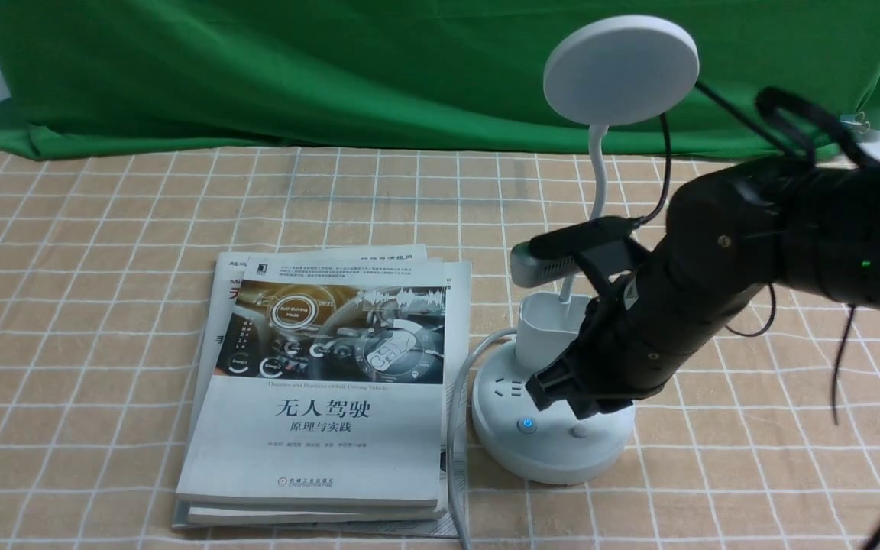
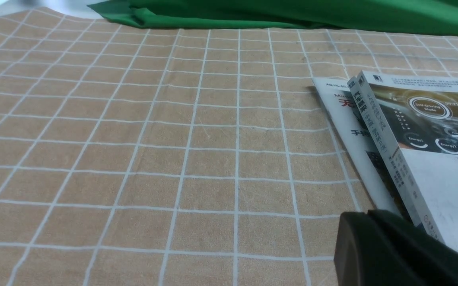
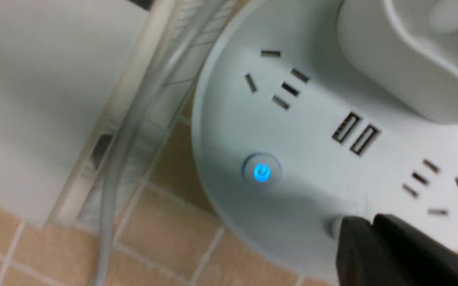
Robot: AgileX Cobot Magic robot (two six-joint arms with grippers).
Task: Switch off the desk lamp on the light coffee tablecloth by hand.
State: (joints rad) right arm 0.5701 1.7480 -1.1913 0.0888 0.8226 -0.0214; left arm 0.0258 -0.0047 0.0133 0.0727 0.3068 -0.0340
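The white desk lamp [image 1: 621, 70] stands on the light coffee tablecloth [image 1: 66, 305], its disc head showing no glare. On its round base [image 1: 547, 458] a blue-lit power button [image 1: 526, 425] glows beside a plain button [image 1: 579, 431]. The hand, my right gripper [image 1: 571, 405], is shut and hangs over the base, its tip right at the plain button. In the right wrist view the shut fingertips [image 3: 358, 223] partly cover that plain button [image 3: 333, 224], with the blue button [image 3: 261, 172] off to one side. My left gripper [image 2: 366, 216] is shut and empty, well above the tablecloth [image 2: 133, 159].
A stack of books [image 1: 333, 382] lies just left of the lamp base, and the lamp's white cable [image 1: 459, 397] runs between them. The lamp's cup holder [image 1: 547, 328] stands behind my right gripper. A green backdrop cloth [image 1: 257, 69] hangs at the far edge.
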